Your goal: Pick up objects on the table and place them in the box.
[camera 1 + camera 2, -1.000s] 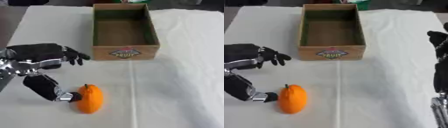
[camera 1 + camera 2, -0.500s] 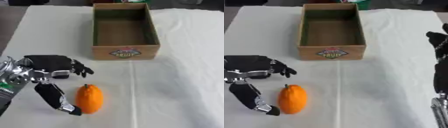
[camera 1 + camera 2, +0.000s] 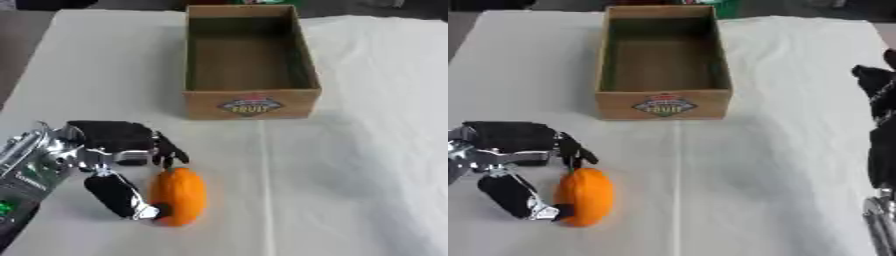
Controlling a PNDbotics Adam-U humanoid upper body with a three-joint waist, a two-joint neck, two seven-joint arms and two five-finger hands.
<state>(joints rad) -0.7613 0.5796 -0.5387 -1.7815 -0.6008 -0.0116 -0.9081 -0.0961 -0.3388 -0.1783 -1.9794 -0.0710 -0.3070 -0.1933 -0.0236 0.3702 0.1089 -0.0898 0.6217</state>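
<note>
An orange (image 3: 178, 197) lies on the white cloth near the front left of the table. My left hand (image 3: 109, 142) sits beside it on the left. Its curled fingers (image 3: 169, 152) touch the fruit's far end, and the thumb (image 3: 118, 197) presses against its near left side, so the orange is pinched between them. The open cardboard box (image 3: 251, 102), with a fruit label on its front wall, stands farther back at the centre and looks empty inside. My right hand (image 3: 877, 82) shows only at the right edge of the right eye view, fingers up and relaxed, holding nothing.
A white cloth (image 3: 367, 150) covers the table, with a straight crease running from the box toward the front. Dark floor shows past the cloth's left edge (image 3: 13, 65).
My left hand has dropped toward the front and moved right; its fingers came down onto the orange's far end and the thumb closed against its side. The orange, the box and the right hand stayed put.
</note>
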